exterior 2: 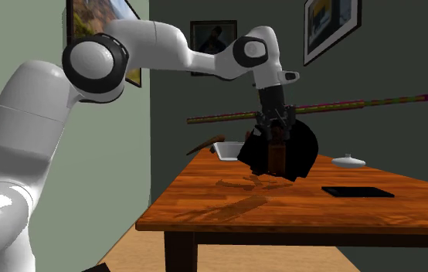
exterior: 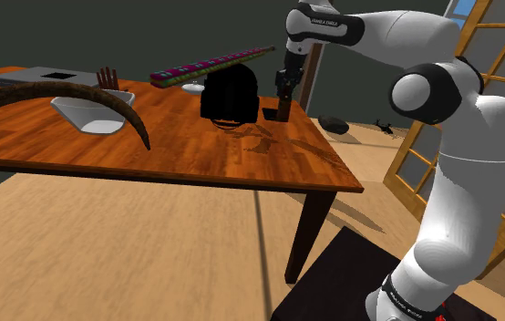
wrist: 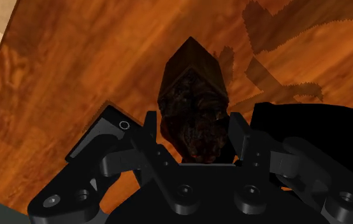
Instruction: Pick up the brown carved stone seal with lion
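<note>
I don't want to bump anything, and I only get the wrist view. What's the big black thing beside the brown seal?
Observer: A bulky, rounded black object sitting on the table, just beyond the seal in the second exterior view.
Operator: Is anything higher up?
Observer: Yes, a long striped stick runs across, higher than the seal.
Operator: What else is on the table?
Observer: A flat black slab, close beside the seal, toward the second exterior view's right.
</note>
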Motion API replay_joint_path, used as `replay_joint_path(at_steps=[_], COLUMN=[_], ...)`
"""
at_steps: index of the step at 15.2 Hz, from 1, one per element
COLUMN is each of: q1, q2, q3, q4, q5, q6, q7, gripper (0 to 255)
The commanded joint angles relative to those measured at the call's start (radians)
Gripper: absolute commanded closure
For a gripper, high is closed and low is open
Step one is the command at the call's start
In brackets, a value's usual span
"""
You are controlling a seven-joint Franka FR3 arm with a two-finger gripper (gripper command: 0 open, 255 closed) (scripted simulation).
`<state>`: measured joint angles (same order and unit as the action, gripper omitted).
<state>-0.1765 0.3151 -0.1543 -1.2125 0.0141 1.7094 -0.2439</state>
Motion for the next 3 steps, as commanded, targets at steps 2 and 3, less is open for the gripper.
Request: replay_joint_path(at_steps=[2, 3], q1=[-0.003, -0.003], q2=[0.013, 0.013], q3=[-0.001, -0.001], q4=[0.054, 0.053], q5=[0.003, 0.003], q6=[-0.041, -0.041], q7=[-0.002, -0.002], gripper=[255, 255])
